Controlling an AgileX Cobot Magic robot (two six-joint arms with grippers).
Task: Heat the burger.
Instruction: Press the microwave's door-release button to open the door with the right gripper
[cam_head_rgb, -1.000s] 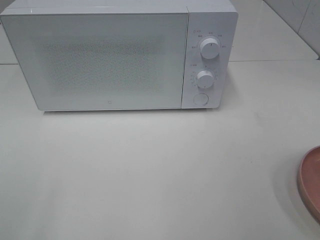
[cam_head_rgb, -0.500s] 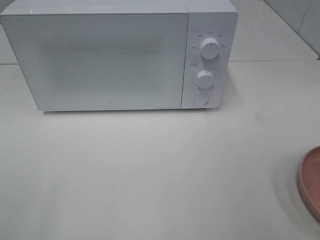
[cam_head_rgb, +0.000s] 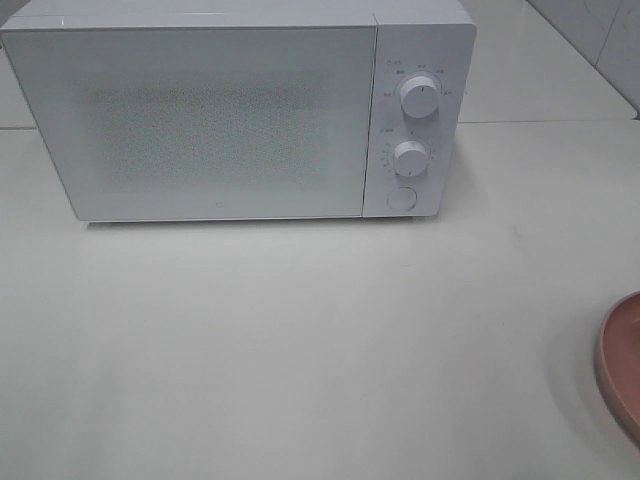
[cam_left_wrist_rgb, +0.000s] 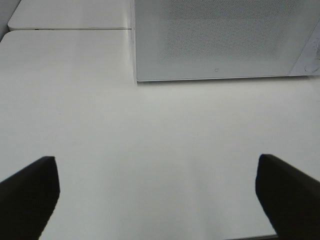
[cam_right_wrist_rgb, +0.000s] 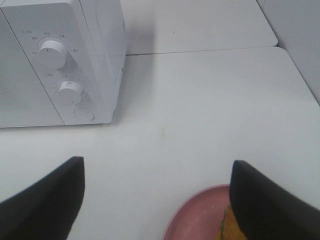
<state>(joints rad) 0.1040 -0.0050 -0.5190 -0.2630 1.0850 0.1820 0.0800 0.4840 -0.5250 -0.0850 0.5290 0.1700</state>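
1. Flat white table (cam_head_rgb: 300, 350): it carries everything you see here.
2. Boxy white microwave oven (cam_head_rgb: 220, 120): it stands toward the table's far edge with its door shut.
3. Round pink plate (cam_head_rgb: 622, 365): you will find it near the table's right edge, well apart from the oven.
4. Your left gripper (cam_left_wrist_rgb: 156, 167): jaws wide apart above bare table, facing the oven door.
5. Your right gripper (cam_right_wrist_rgb: 157, 167): jaws wide apart, gripping nothing, above the plate.
6. Golden-brown burger (cam_right_wrist_rgb: 228, 222): it sits on the pink plate; only a sliver shows in the right wrist view.
7. Two white round dials (cam_head_rgb: 418, 97), stacked on the oven's right panel.
8. White round button (cam_head_rgb: 400, 199), beneath them.
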